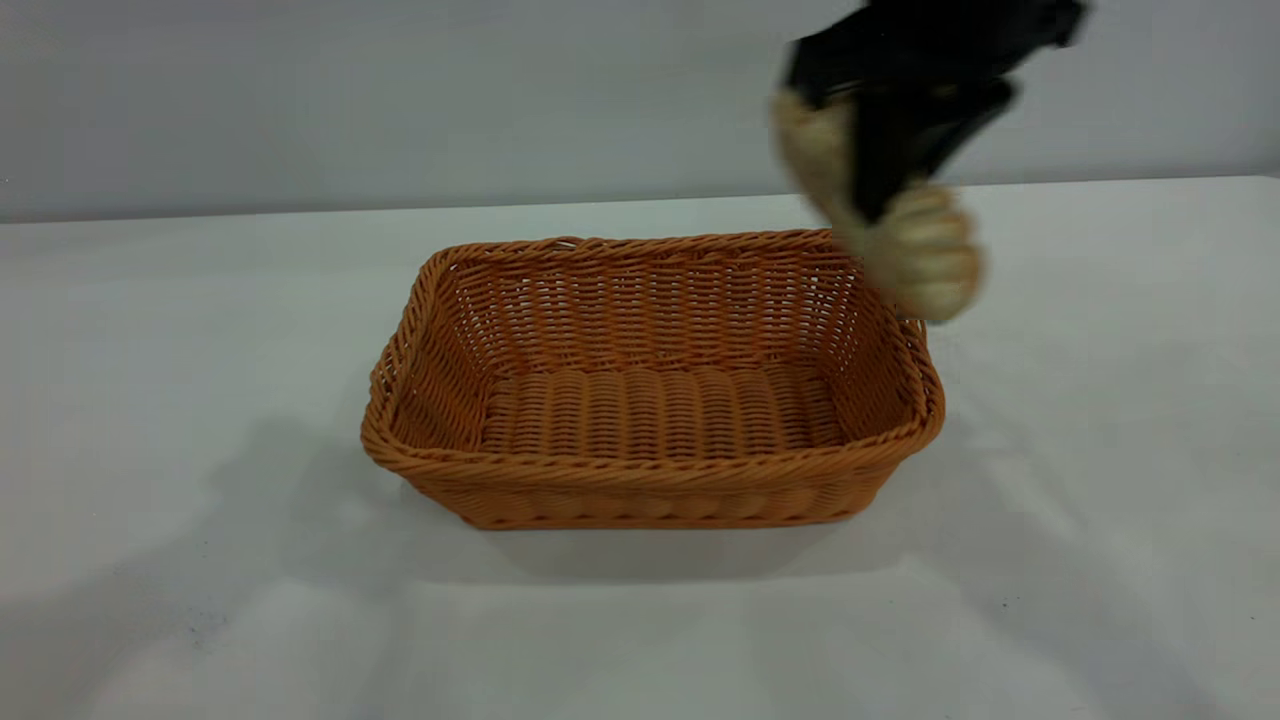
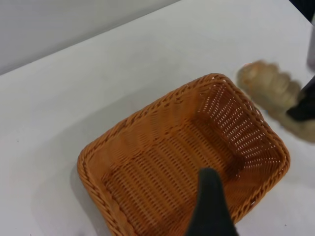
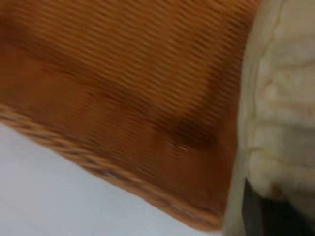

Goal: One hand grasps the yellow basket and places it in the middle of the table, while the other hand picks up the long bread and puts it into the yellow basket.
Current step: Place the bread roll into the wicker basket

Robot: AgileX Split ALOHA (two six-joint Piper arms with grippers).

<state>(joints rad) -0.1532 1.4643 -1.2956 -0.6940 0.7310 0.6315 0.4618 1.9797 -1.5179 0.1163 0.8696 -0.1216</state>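
The yellow basket (image 1: 650, 470) stands upright in the middle of the white table (image 1: 200, 330). It is empty. My right gripper (image 1: 890, 170) is shut on the long bread (image 1: 925, 265) and holds it tilted in the air, over the basket's far right corner. The bread also shows in the left wrist view (image 2: 270, 88) and, pale and close up, in the right wrist view (image 3: 280, 98) beside the basket's wall (image 3: 123, 88). My left gripper (image 2: 241, 219) hovers above the basket (image 2: 162, 162), off the exterior view. Only one finger (image 2: 210, 201) shows, holding nothing.
A plain grey wall (image 1: 400, 100) runs behind the table's far edge. Bare white tabletop lies on all sides of the basket.
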